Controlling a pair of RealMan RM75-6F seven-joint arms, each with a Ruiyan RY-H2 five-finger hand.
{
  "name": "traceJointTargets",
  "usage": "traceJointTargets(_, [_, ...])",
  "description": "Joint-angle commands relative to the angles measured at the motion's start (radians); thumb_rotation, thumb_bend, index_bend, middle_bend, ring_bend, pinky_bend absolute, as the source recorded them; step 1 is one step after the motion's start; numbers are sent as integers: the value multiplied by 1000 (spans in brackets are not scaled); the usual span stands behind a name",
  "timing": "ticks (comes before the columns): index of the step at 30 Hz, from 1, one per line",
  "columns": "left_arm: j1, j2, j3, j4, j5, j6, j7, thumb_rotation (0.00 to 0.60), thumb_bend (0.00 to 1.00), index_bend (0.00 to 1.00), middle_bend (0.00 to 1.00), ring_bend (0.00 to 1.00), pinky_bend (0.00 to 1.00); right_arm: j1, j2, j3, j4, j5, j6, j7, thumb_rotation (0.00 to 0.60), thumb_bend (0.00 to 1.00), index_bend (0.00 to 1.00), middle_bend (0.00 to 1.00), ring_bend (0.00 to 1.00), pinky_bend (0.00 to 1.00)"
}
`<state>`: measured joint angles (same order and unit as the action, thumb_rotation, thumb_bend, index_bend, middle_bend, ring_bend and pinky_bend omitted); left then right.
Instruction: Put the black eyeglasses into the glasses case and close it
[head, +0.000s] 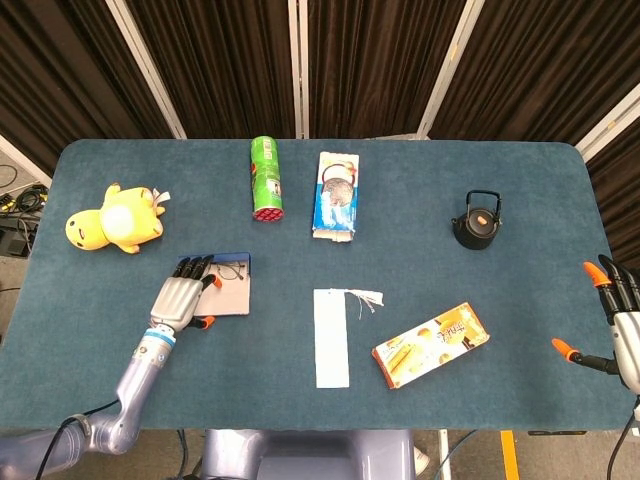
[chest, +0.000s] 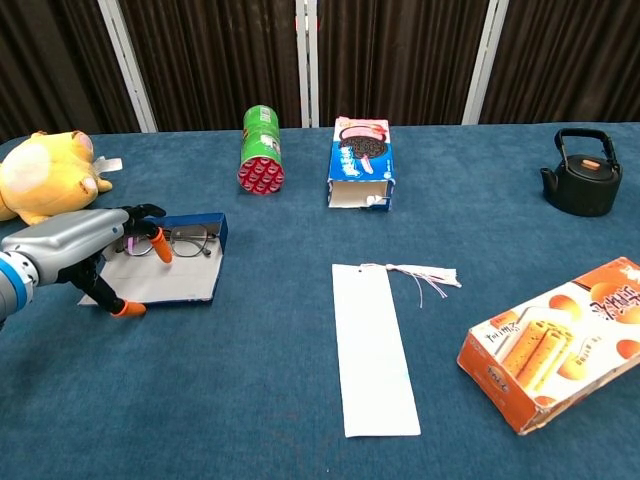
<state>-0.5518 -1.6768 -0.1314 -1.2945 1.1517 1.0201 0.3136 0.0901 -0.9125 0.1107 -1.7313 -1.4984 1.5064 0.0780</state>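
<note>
The black eyeglasses lie in the open glasses case, up against its raised blue wall on the far side, with the grey flap of the case toward the robot partly raised, its near edge off the table. From where I stand they look thin-framed and light, with slender temples that would likely bend if squeezed, and lenses that would smear or scratch under a fingertip. The safer place to touch them, I think, is the bridge or the frame rim, and only lightly. The case looks like a stiff, flat folding kind; its flap seems the part to lift, taken by the free near edge so it hinges over the glasses.

The left hand rests over the left end of the case, fingers loosely extended and a little apart, orange tips near the glasses' left side; I cannot tell whether any tip actually touches them, and it grasps nothing that I can see. The right hand sits well apart at the table's right edge, fingers spread, empty.

Beyond, a yellow plush toy lies just behind the left hand, and a white bookmark lies mid-table.
</note>
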Motion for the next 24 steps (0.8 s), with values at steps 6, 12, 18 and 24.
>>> traceJointTargets(6, [-7, 15, -27, -13, -23, 12, 14, 600, 525, 357, 0, 0, 0, -1, 1, -1, -2, -2, 3, 0, 600, 0, 12, 0, 0, 0])
traceJointTargets(12, [-18, 18, -42, -4, -46, -2, 15, 600, 525, 363, 0, 0, 0, 0, 0, -2, -3, -3, 0, -6, 600, 0, 12, 0, 0, 0])
traceJointTargets(18, [-24, 7, -38, 12, -59, -24, 5, 600, 524, 377, 0, 0, 0, 3, -4, -2, -1, 4, -9, -13, 600, 0, 12, 0, 0, 0])
traceJointTargets(24, [-23, -17, -22, 45, -51, -27, -6, 600, 525, 426, 0, 0, 0, 6, -8, -3, 0, 4, -14, -20, 600, 0, 12, 0, 0, 0])
